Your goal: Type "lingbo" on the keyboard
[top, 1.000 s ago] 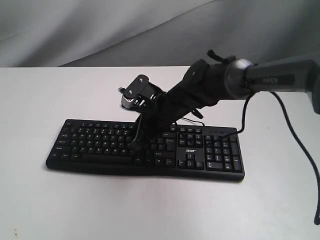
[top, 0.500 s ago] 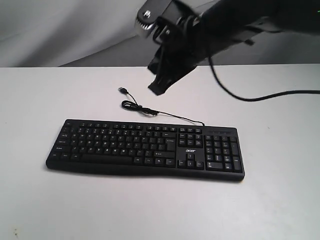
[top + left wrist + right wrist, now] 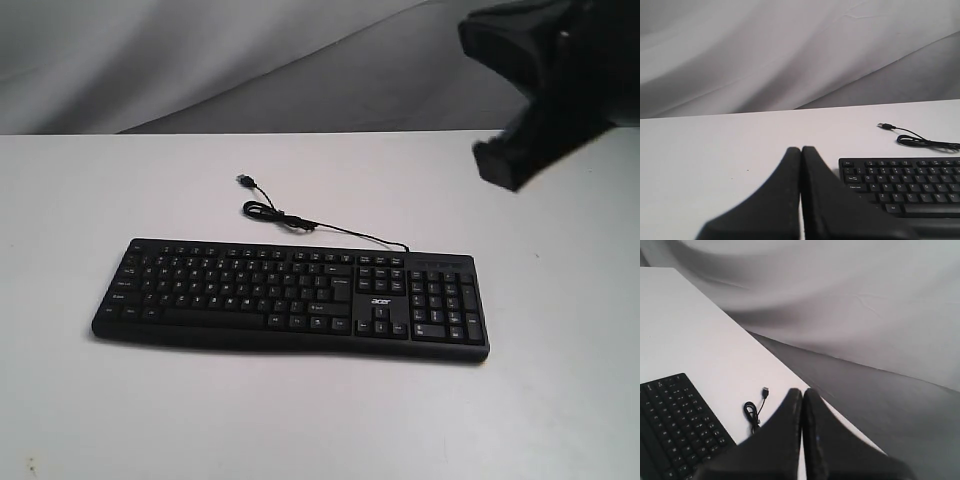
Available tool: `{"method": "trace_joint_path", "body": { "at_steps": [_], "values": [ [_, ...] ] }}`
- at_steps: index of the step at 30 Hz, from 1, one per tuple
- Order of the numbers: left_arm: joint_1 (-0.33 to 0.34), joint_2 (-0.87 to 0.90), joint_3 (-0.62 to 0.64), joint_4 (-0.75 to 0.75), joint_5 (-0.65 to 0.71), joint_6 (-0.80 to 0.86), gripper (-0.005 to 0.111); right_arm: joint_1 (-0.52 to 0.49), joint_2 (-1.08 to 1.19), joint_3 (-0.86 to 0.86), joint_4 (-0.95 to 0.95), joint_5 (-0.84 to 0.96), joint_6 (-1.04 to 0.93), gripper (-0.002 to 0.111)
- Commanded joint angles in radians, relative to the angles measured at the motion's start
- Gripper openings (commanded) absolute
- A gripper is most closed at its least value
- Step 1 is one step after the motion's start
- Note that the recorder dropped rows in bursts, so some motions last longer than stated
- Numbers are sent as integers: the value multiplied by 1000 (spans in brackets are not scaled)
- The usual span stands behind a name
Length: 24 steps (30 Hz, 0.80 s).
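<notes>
The black Acer keyboard (image 3: 290, 298) lies flat on the white desk (image 3: 100, 400), and its thin USB cable (image 3: 300, 222) trails behind it. The right pincer (image 3: 802, 391) hangs well above the desk on the keyboard's number-pad side, its fingers pressed together on nothing. The left pincer (image 3: 801, 150), equally closed and empty, sits near the keyboard's other end without touching it.

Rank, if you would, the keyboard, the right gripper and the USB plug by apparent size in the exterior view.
1. keyboard, widest by far.
2. right gripper, blurred and perhaps nearer the camera, so its place holds only for apparent size.
3. USB plug, tiny.
</notes>
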<state>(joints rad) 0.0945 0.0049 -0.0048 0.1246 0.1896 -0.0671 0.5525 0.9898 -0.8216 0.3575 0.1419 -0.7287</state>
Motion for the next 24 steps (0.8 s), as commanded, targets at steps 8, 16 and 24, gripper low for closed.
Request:
{"method": "trace_joint_path", "body": {
  "at_steps": [8, 16, 24],
  "values": [
    [-5, -5, 5, 0, -6, -2, 1, -4, -331, 123, -12, -60, -3, 0],
    [-5, -5, 5, 0, -6, -2, 1, -4, -529, 123, 27, -111, 43, 0],
    [-5, -5, 5, 0, -6, -2, 1, -32, -667, 156, 18, -84, 192, 0]
  ]
}}
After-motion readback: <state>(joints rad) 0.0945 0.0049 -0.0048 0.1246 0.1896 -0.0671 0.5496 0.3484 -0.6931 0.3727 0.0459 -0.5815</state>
